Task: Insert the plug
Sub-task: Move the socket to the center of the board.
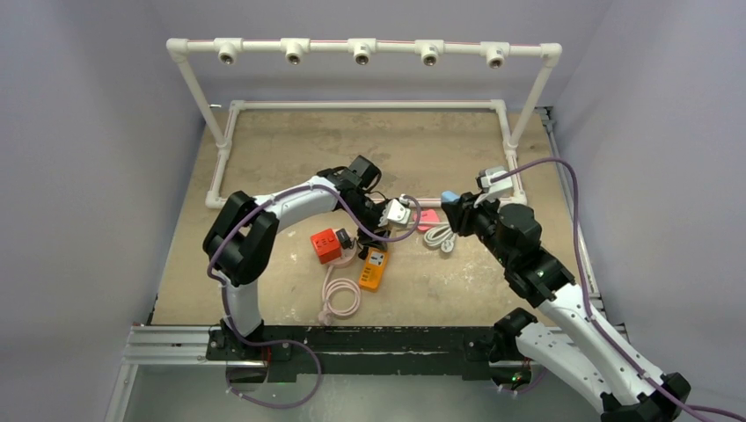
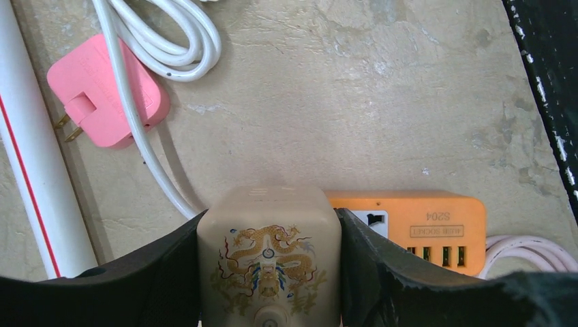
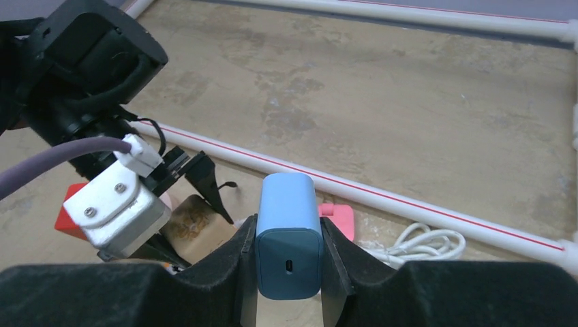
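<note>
My left gripper [image 2: 269,221] is shut on a cream block [image 2: 269,252] with a gold dragon print, gripping its two sides. Just beyond it lies the orange socket strip [image 2: 422,228], its white socket face partly hidden behind the right finger. From above, the left gripper [image 1: 376,230] hangs over the orange socket strip [image 1: 373,269]. My right gripper [image 3: 287,235] is shut on a blue charger plug [image 3: 287,225], its port facing the camera. It is held above the table to the right of the left gripper, and shows as the blue charger plug [image 1: 449,197] in the top view.
A pink flat plug [image 2: 105,92] with a coiled white cable [image 2: 170,34] lies by the white pipe frame [image 2: 31,157]. A red cube adapter [image 1: 327,244] sits left of the strip. A pale cable [image 1: 339,297] loops toward the near edge.
</note>
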